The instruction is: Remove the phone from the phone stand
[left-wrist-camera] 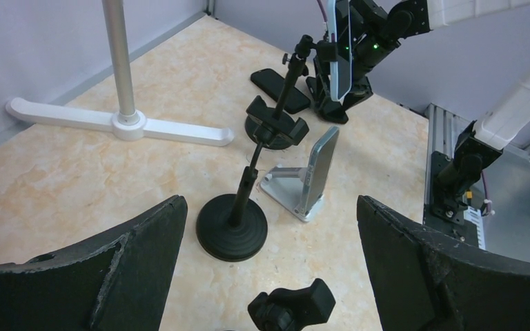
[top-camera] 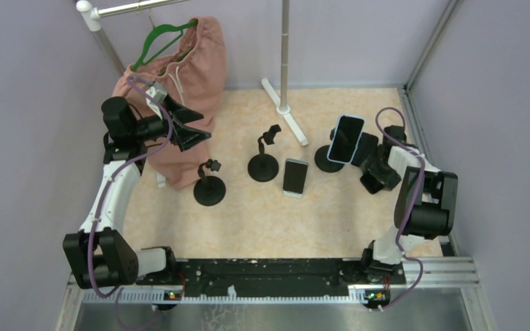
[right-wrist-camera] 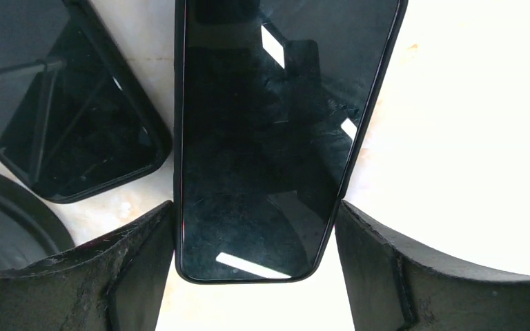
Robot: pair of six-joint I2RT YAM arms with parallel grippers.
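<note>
The phone (top-camera: pixel 346 138) stands upright with its dark screen up, clipped in a black phone stand (top-camera: pixel 326 161) at the right of the table. In the right wrist view another dark phone (right-wrist-camera: pixel 262 138) fills the gap between my fingers. My right gripper (right-wrist-camera: pixel 255 214) is shut on this other phone, with both pads (right-wrist-camera: pixel 145 262) against its long edges near the lower end. The left wrist view shows the clipped phone (left-wrist-camera: pixel 341 48) from the side. My left gripper (top-camera: pixel 193 131) hangs wide open in the air at the left, holding nothing.
A third dark phone (right-wrist-camera: pixel 62 117) lies flat beside the stand's base. Another phone leans in a silver stand (top-camera: pixel 295 176). Two empty black stands (top-camera: pixel 263 164) (top-camera: pixel 210 187) are mid-table. A pink garment (top-camera: pixel 193 76) hangs on a green hanger, and a rack pole (top-camera: pixel 284 55) stands behind.
</note>
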